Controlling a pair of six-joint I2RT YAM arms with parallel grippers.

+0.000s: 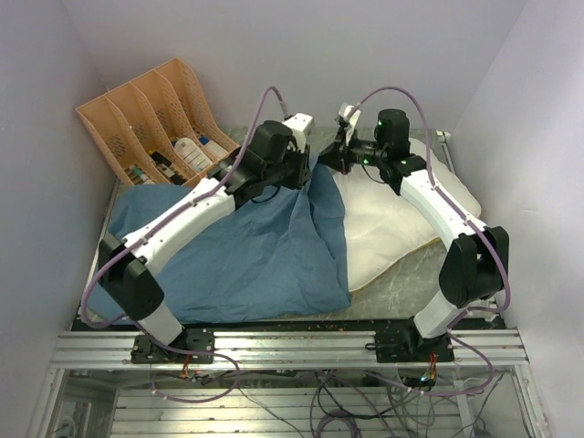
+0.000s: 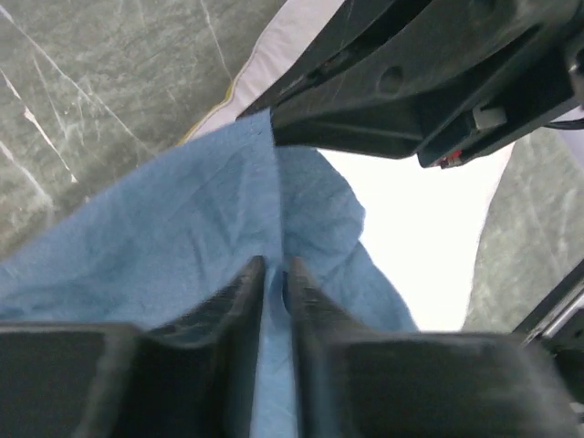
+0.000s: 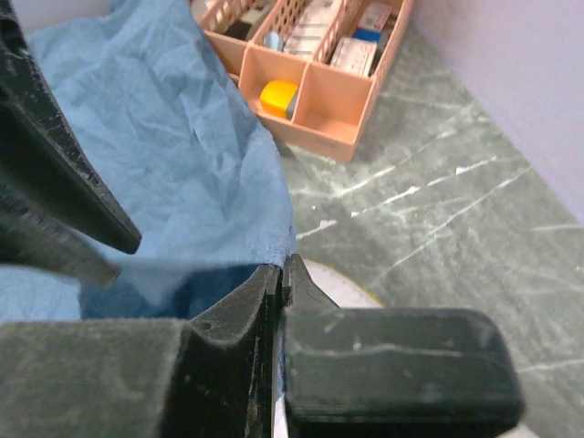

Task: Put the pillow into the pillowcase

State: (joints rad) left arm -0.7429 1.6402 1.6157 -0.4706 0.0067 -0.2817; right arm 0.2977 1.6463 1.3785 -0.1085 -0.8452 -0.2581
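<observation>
Top view: pillowcase (image 1: 246, 251) is spread wrinkled over the left and middle of the table (image 1: 411, 278). Pillow (image 1: 397, 224) lies on the right, its left side overlapped by the blue fabric. Both arms are reached to the far centre. Left gripper (image 1: 307, 162) and right gripper (image 1: 330, 157) are set close together at the case's far edge. Peach organizer (image 1: 151, 114) is seen far left.

Left wrist view: left gripper (image 2: 276, 270) is opening around a ridge of pillowcase (image 2: 173, 246). White pillow (image 2: 415, 224) is seen just beyond the fabric, on the table (image 2: 91, 91). The right arm's black parts are seen above.

Right wrist view: right gripper (image 3: 282, 271) is pinched shut on the pillowcase (image 3: 164, 155) hem. A sliver of pillow (image 3: 339, 289) is seen just behind the fingertips. Organizer (image 3: 319, 91) stands beyond, on the table (image 3: 447, 201).
</observation>
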